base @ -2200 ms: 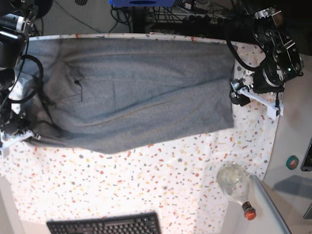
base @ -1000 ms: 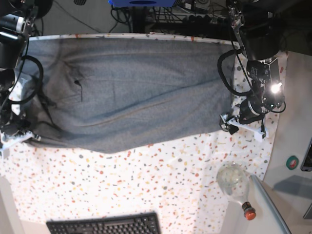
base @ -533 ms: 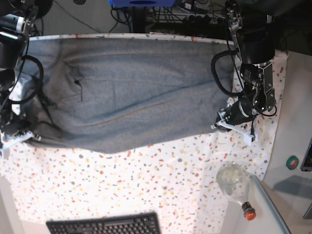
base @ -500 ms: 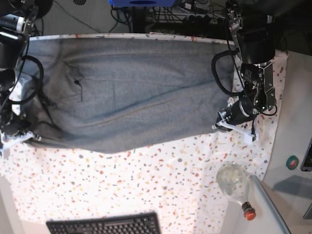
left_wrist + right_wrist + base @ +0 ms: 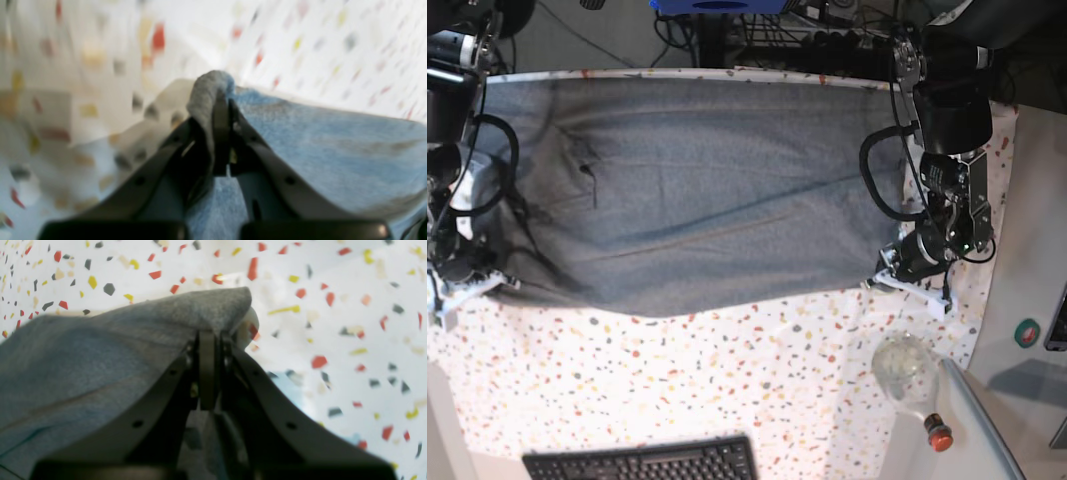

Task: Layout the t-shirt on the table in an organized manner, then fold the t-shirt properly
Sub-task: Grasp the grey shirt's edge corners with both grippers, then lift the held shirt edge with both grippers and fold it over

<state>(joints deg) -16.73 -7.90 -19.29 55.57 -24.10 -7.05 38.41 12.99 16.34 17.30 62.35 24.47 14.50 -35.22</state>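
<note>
grip on both near corners, and trouble likely from there. left gripper (image 5: 221,110) pinched tight on a rolled corner of the t-shirt (image 5: 697,190), only a small wad of cloth between the jaws. right gripper (image 5: 210,340) likewise closed on the opposite corner, cloth draped over the tips. garment itself spread wide across the far half of the table (image 5: 727,380), near hem sagging in a shallow curve between the two held corners, far edge lying along the table's back edge, small creases by the collar end.

risks, judged from this:

- slipping free on the left, the bite being shallow and on a rolled edge; any brisk pull toward the near side could strip it out and leave the hem skewed.
- catching the tablecloth as well. pale speckled fabric bunched just beside the left jaws in the left wrist view; cannot tell whether pinched with the shirt. if so, lifting would drag the cloth and wrinkle everything on it.
- uneven lift or pull between the two arms, twisting the hem and spoiling the fold line.
- swinging low on the left side toward the glass bottle (image 5: 907,375), standing near that gripper, and knocking it over.
</note>
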